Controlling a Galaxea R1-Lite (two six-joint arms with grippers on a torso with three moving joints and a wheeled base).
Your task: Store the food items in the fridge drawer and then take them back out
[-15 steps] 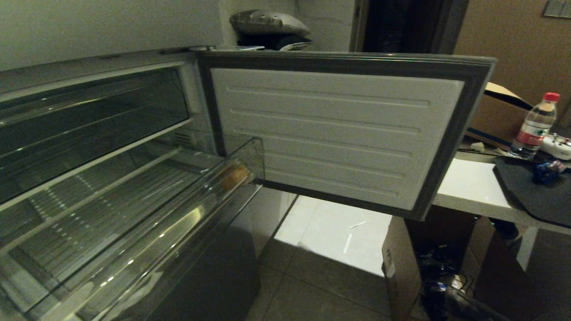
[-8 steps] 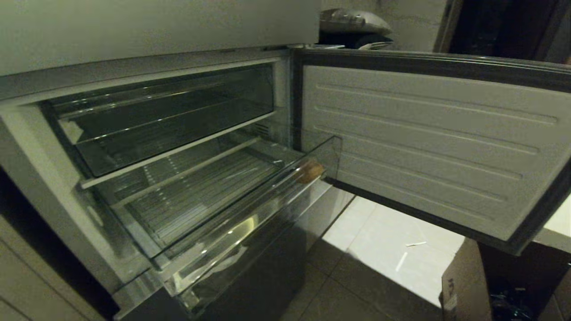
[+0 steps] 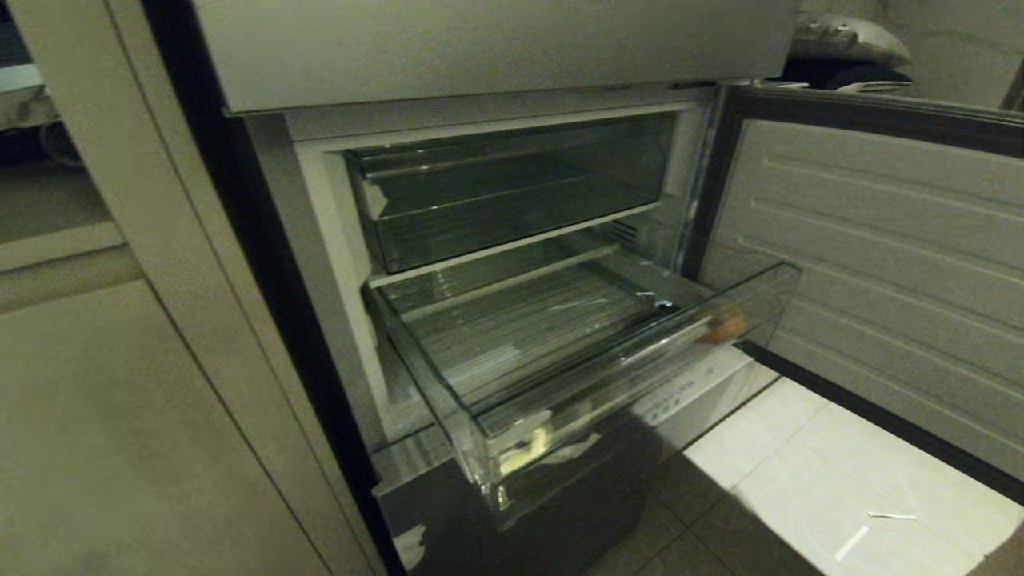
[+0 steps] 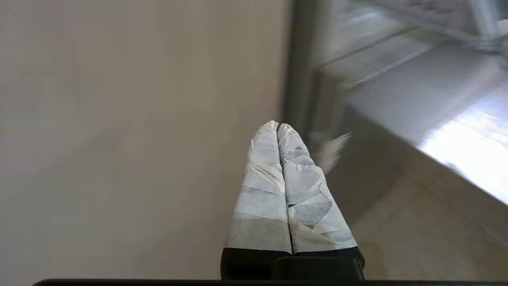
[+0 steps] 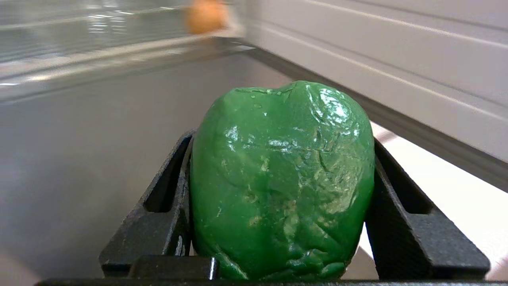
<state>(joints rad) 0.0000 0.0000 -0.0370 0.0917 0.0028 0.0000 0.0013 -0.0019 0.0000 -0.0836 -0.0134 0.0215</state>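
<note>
While right pincer (image 5: 279, 190) clasps green pepper (image 5: 281, 178), orange lump (image 5: 206, 16) beyond

The open fridge door (image 3: 880, 264) is running off the head view's right edge; neither arm is showing there; the orange-brown lump (image 3: 724, 326) in the drawer (image 3: 640, 368) is smearing behind the clear front wall, perhaps a bread roll; in the right wrist view it (image 5: 206, 16) is blurring against the top edge, and the green pepper (image 5: 281, 178) is hiding the fingers' inner faces.
</note>
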